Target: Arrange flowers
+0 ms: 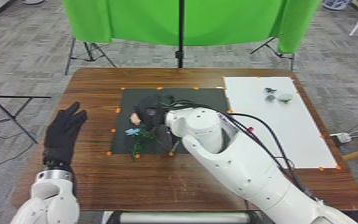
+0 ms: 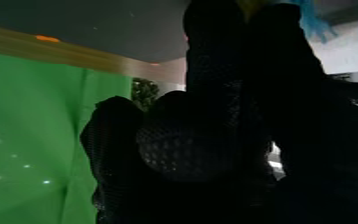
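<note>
Head view: my left hand [image 1: 63, 131], one, released, fingers straight, above the table [image 1: 91, 175]. My right hand [image 1: 149, 106], one, over the black mat [image 1: 140, 95]; whether clenched or grasping, I cannot tell. Blue flower [image 1: 133, 132], one, with green foliage [image 1: 137, 146], at the mat, near that hand.

Right wrist view: blue petals [image 2: 314, 21], partly hidden, just beside my right hand [image 2: 189, 150].

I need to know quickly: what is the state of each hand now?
Left hand: open, near the left edge of the table.
Right hand: over the dark mat; whether open or closed cannot be told.
</note>
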`<move>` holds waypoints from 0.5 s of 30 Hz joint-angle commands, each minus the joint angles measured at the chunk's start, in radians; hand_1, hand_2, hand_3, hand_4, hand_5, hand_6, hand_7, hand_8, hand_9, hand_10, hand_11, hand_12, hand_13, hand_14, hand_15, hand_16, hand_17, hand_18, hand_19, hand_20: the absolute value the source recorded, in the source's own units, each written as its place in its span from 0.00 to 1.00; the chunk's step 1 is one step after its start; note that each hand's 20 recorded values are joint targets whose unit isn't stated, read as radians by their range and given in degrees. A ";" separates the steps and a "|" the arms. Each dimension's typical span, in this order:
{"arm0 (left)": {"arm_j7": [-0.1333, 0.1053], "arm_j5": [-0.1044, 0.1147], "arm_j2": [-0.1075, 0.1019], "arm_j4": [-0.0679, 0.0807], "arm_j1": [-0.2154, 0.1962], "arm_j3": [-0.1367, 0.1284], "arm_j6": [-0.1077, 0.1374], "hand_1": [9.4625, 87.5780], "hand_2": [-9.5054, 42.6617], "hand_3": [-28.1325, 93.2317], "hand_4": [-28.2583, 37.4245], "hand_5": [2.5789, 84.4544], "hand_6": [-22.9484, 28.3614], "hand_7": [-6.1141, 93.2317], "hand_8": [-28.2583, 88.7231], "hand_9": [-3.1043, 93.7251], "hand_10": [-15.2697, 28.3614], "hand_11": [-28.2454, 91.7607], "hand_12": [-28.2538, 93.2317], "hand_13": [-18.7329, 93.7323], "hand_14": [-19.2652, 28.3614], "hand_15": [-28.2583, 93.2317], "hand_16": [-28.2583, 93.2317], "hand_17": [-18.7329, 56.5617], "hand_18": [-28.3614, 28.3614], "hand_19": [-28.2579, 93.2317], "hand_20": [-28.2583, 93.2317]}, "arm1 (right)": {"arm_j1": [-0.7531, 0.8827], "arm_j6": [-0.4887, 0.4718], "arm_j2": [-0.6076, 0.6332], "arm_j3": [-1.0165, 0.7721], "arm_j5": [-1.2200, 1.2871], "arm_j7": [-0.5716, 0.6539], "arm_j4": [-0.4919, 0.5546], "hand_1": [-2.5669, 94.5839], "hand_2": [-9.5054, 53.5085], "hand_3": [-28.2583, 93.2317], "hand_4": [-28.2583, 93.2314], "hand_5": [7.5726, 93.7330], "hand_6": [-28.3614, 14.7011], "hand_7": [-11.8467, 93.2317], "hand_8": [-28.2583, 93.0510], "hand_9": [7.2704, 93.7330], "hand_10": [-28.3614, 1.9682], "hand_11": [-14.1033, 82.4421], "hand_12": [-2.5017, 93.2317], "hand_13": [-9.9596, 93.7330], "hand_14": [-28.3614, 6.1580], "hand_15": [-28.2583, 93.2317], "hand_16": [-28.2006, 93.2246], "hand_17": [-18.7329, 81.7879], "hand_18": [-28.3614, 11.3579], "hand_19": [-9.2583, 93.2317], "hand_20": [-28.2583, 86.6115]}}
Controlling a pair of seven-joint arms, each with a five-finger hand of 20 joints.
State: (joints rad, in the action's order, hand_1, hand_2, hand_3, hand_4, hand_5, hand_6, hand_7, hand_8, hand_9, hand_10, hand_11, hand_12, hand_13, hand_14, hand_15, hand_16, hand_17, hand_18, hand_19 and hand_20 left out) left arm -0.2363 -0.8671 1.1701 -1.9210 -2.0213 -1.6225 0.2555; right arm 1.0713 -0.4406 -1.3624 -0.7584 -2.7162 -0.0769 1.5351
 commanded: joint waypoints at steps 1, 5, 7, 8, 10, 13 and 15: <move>0.011 -0.006 0.008 0.003 -0.010 -0.003 -0.016 0.14 0.16 0.78 0.05 0.50 0.53 0.16 0.20 0.47 0.66 0.35 0.33 0.44 0.72 0.30 0.25 0.30 0.68 0.25 0.36 | 0.004 -0.014 -0.003 -0.007 -0.027 -0.013 -0.005 0.62 0.00 0.64 0.10 0.81 0.75 0.30 0.28 0.98 0.69 0.37 0.34 1.00 0.83 0.72 0.50 0.83 0.45 1.00 0.73; 0.011 -0.007 0.008 0.004 -0.008 -0.003 -0.017 0.14 0.16 0.78 0.05 0.50 0.53 0.16 0.20 0.47 0.66 0.35 0.33 0.44 0.72 0.30 0.25 0.30 0.68 0.25 0.36 | 0.001 -0.018 -0.001 -0.007 -0.022 -0.013 -0.002 0.61 0.00 0.64 0.10 0.80 0.75 0.30 0.27 0.97 0.69 0.37 0.34 1.00 0.83 0.72 0.50 0.83 0.44 1.00 0.73; 0.011 -0.006 0.009 0.005 -0.007 -0.002 -0.018 0.14 0.16 0.78 0.06 0.50 0.52 0.16 0.20 0.47 0.66 0.35 0.33 0.44 0.72 0.30 0.25 0.30 0.68 0.24 0.36 | 0.000 -0.022 0.001 -0.006 -0.020 -0.011 0.001 0.61 0.00 0.63 0.10 0.80 0.75 0.30 0.27 0.97 0.69 0.37 0.34 1.00 0.83 0.72 0.50 0.83 0.44 1.00 0.73; 0.014 -0.007 0.009 0.006 -0.005 -0.002 -0.019 0.14 0.16 0.78 0.06 0.50 0.52 0.16 0.20 0.47 0.66 0.35 0.33 0.44 0.72 0.30 0.25 0.30 0.68 0.24 0.36 | 0.000 -0.022 0.002 -0.006 -0.020 -0.010 0.001 0.61 0.00 0.63 0.10 0.79 0.75 0.30 0.27 0.97 0.69 0.37 0.33 1.00 0.83 0.72 0.50 0.83 0.45 1.00 0.73; 0.012 -0.008 0.008 0.006 -0.005 -0.003 -0.021 0.14 0.15 0.78 0.06 0.49 0.52 0.16 0.20 0.47 0.66 0.35 0.33 0.44 0.72 0.30 0.25 0.30 0.68 0.24 0.36 | -0.001 -0.026 0.003 -0.007 -0.016 -0.010 0.002 0.61 0.00 0.62 0.11 0.79 0.75 0.30 0.27 0.97 0.69 0.38 0.33 1.00 0.83 0.72 0.50 0.83 0.44 1.00 0.73; 0.013 -0.007 0.009 0.005 -0.006 -0.004 -0.019 0.14 0.15 0.78 0.06 0.50 0.53 0.16 0.20 0.47 0.66 0.35 0.33 0.44 0.72 0.30 0.25 0.30 0.68 0.24 0.36 | -0.001 -0.031 0.006 -0.010 -0.014 -0.010 0.005 0.60 0.00 0.62 0.11 0.78 0.75 0.30 0.27 0.96 0.68 0.38 0.32 1.00 0.83 0.72 0.50 0.83 0.44 1.00 0.73; 0.014 -0.008 0.008 0.005 -0.006 -0.005 -0.020 0.14 0.15 0.78 0.06 0.49 0.53 0.16 0.20 0.47 0.66 0.35 0.33 0.44 0.72 0.30 0.25 0.30 0.68 0.24 0.36 | -0.004 -0.033 0.011 -0.009 -0.004 -0.006 0.011 0.60 0.00 0.62 0.11 0.78 0.75 0.30 0.27 0.96 0.67 0.39 0.32 1.00 0.82 0.71 0.50 0.83 0.44 1.00 0.73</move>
State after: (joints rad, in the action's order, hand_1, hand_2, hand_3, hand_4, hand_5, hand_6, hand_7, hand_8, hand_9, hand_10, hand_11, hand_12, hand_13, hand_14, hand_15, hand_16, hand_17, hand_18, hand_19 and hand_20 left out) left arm -0.2336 -0.8687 1.1706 -1.9212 -2.0203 -1.6235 0.2459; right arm 1.0760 -0.4547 -1.3605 -0.7629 -2.7247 -0.0823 1.5323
